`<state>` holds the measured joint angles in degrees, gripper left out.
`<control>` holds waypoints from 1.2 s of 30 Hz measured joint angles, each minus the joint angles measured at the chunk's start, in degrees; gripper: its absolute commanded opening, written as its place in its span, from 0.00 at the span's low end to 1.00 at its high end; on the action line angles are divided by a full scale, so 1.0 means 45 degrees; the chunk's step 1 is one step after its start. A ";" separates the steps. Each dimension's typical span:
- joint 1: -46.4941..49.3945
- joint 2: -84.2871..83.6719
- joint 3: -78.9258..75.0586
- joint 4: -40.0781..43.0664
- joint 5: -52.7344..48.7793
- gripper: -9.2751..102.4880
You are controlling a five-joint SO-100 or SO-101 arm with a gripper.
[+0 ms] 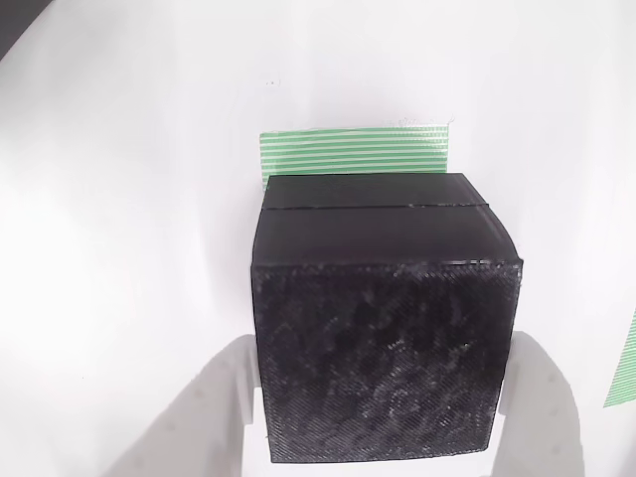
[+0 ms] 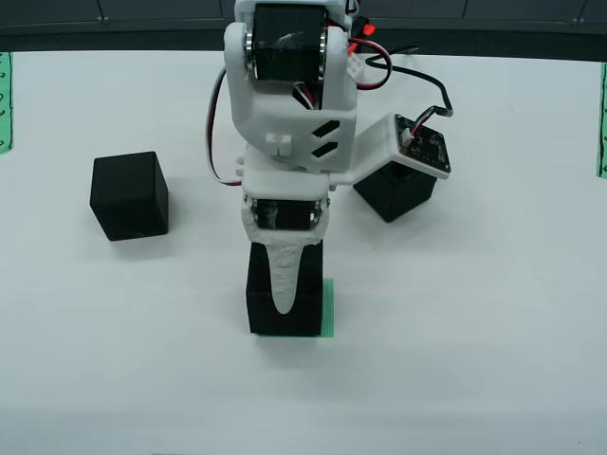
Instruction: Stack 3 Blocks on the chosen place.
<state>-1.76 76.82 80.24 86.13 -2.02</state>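
In the wrist view a rough, glittery black cube (image 1: 383,338) with a seam line across its top sits between my two white fingers (image 1: 231,397), and my gripper (image 1: 383,353) is shut on it. Just beyond it lies the green-and-white striped patch (image 1: 353,154). In the overhead view the same cube (image 2: 305,318) covers most of the patch (image 2: 328,308), under my gripper (image 2: 285,284). I cannot tell if the cube rests on the patch. A second black cube (image 2: 130,194) stands to the left. A third (image 2: 389,194) stands to the right, partly under the camera mount.
The table (image 2: 474,332) is white. Green striped bands run along its left edge (image 2: 5,100) and right edge (image 2: 601,118), and one shows at the right of the wrist view (image 1: 624,368). A dark strip (image 2: 114,28) borders the far side. Cables (image 2: 417,71) loop off the arm.
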 measured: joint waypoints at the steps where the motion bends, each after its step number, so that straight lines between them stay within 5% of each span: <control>1: -0.0078 0.0000 0.0000 -0.0059 0.0039 0.25; 24: -0.0254 0.0000 0.0234 -0.0176 0.0078 0.27; 36: -0.0234 -0.0117 0.0293 -0.0176 0.0078 0.37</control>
<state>-2.81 76.29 81.56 85.34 -1.67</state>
